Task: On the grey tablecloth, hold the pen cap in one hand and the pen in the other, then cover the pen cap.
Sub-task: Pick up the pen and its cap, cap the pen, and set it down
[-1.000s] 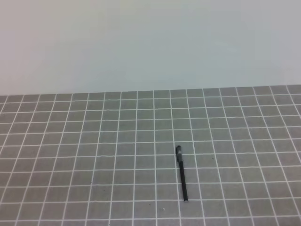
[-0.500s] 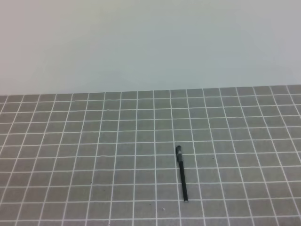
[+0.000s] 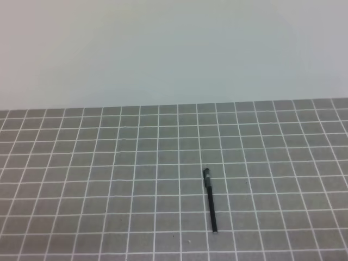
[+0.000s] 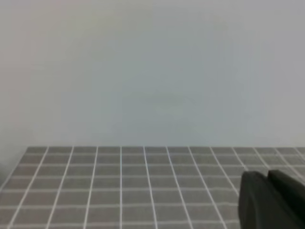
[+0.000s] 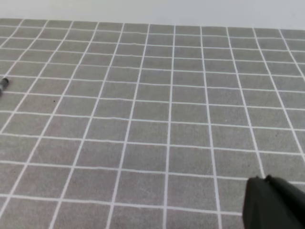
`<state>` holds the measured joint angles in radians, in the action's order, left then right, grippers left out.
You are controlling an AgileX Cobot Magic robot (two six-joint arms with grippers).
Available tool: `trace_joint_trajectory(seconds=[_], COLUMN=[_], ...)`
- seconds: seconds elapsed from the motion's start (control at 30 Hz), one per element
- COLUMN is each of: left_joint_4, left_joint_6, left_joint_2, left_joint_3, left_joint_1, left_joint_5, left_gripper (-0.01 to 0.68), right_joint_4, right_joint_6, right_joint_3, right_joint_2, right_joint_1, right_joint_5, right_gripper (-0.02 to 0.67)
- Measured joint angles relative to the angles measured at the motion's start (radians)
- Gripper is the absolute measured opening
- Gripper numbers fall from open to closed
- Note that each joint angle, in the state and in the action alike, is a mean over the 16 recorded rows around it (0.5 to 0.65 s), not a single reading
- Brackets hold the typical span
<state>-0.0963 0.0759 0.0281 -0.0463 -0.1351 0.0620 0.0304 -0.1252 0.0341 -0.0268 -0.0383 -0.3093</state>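
pen (image 3: 211, 204) flat on grey tablecloth (image 3: 109, 179), no readable markings.

A bare test bench: grey tablecloth (image 3: 109, 179) with white grid against a plain pale wall (image 3: 174, 49).

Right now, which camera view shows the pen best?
The exterior high view: the whole pen lies on the grey tablecloth. The right wrist view catches only one end at its left edge; the left wrist view shows none.

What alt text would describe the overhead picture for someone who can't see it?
A thin black pen lies alone on a grey cloth gridded with white lines, right of centre, running roughly front to back. A pale blank wall fills the upper part.
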Motion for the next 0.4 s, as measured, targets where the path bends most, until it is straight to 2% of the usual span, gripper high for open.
trace_joint_trajectory(seconds=[0.13,0.4], left_joint_4=[0.029,0.02], left_joint_6=[0.049,0.055], left_joint_2=[-0.02,-0.034], left_joint_3=[0.031,0.048], left_joint_1=[0.002,0.003], left_joint_5=[0.019,0.055], left_gripper=[-0.001,-0.001], right_joint_4=[0.0,0.0], right_joint_6=[0.0,0.0], right_joint_3=[0.0,0.0], right_joint_2=[0.0,0.0], right_joint_1=[0.0,0.0], right_joint_5=[0.0,0.0], right_gripper=[-0.004,-0.004])
